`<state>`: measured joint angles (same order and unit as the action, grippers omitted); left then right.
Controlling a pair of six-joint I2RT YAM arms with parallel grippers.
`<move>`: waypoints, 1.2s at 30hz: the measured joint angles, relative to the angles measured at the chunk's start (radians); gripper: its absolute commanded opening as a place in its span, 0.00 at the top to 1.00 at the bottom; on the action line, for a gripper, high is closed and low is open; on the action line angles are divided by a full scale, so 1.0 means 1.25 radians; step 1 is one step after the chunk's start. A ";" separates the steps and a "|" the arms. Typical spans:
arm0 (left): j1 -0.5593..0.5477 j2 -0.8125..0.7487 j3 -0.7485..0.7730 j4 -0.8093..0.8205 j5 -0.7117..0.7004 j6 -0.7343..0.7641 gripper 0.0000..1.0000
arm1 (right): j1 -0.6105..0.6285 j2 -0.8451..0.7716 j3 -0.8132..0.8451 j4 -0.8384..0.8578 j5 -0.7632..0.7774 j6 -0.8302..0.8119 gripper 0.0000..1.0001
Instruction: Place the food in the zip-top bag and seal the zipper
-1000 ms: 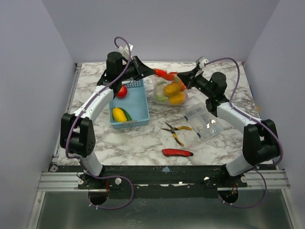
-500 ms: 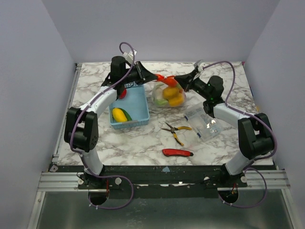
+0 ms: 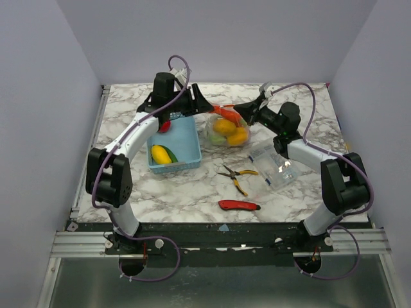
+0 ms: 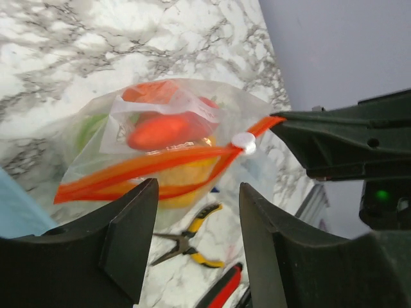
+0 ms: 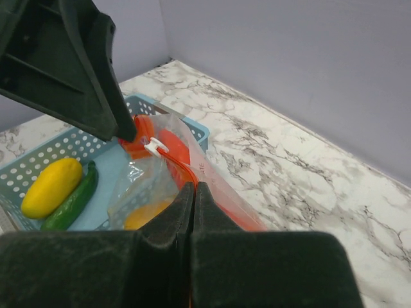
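The left gripper [image 4: 198, 192] has its jaws apart, gripping nothing; the zipper [image 4: 148, 163] runs just before them. The right gripper [image 5: 194, 187] is clenched on the zipper's other end. The zip-top bag [image 3: 215, 131], with the food [image 3: 225, 126] inside, lies near the far edge of the table [image 3: 192, 192], just beside the basket [image 3: 186, 138]. Its white label [image 4: 170, 106] seems printed, but I cannot read it.

Left gripper [image 4: 199, 196] open, right gripper [image 5: 194, 190] shut; tips seemingly close together.

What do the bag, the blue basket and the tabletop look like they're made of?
Bag: thin soft clear plastic, glossy; it creases and the food shows through.
Basket: likely rigid plastic, matte light blue, gridded walls.
Tabletop: grey-veined marble pattern; real stone or printed laminate, cannot tell.
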<state>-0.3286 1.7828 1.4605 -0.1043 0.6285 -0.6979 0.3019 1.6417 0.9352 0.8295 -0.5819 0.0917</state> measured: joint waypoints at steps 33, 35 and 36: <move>-0.161 -0.043 0.125 -0.190 -0.095 1.109 0.43 | 0.000 -0.061 0.003 -0.153 -0.082 -0.104 1.00; -0.161 -0.041 0.125 -0.191 -0.096 1.123 0.44 | 0.000 -0.063 0.003 -0.156 -0.083 -0.106 1.00; -0.161 -0.038 0.126 -0.193 -0.096 1.129 0.46 | 0.000 -0.063 0.003 -0.157 -0.083 -0.107 1.00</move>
<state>-0.5304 1.7355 1.6176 -0.3462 0.5091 0.7132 0.3019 1.5631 0.9394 0.6334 -0.6861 -0.0425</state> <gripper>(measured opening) 0.574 0.006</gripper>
